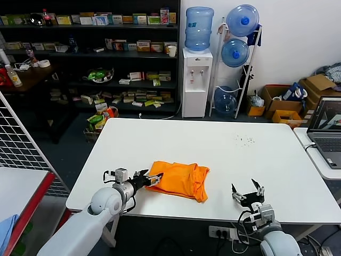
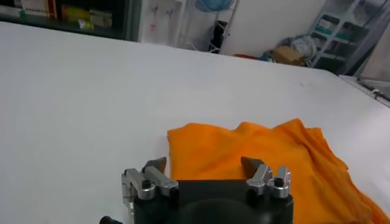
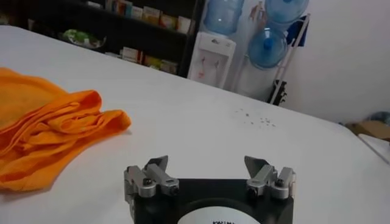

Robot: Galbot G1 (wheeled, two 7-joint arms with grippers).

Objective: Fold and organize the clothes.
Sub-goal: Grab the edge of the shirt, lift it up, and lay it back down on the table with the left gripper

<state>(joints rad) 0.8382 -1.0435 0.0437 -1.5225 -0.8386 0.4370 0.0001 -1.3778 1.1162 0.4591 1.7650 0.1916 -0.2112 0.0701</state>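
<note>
The orange T-shirt lies crumpled in a folded heap near the front of the white table. No lettering shows. My left gripper is open at the shirt's left edge, and in the left wrist view its fingertips stand on either side of the near hem of the shirt without closing on it. My right gripper is open and empty near the table's front right edge, well to the right of the shirt. In the right wrist view the shirt lies off to one side.
A laptop sits on a side table at the right. A wire rack and a blue cloth are at the left. Small dark specks lie on the table's far right. Shelves and a water dispenser stand behind.
</note>
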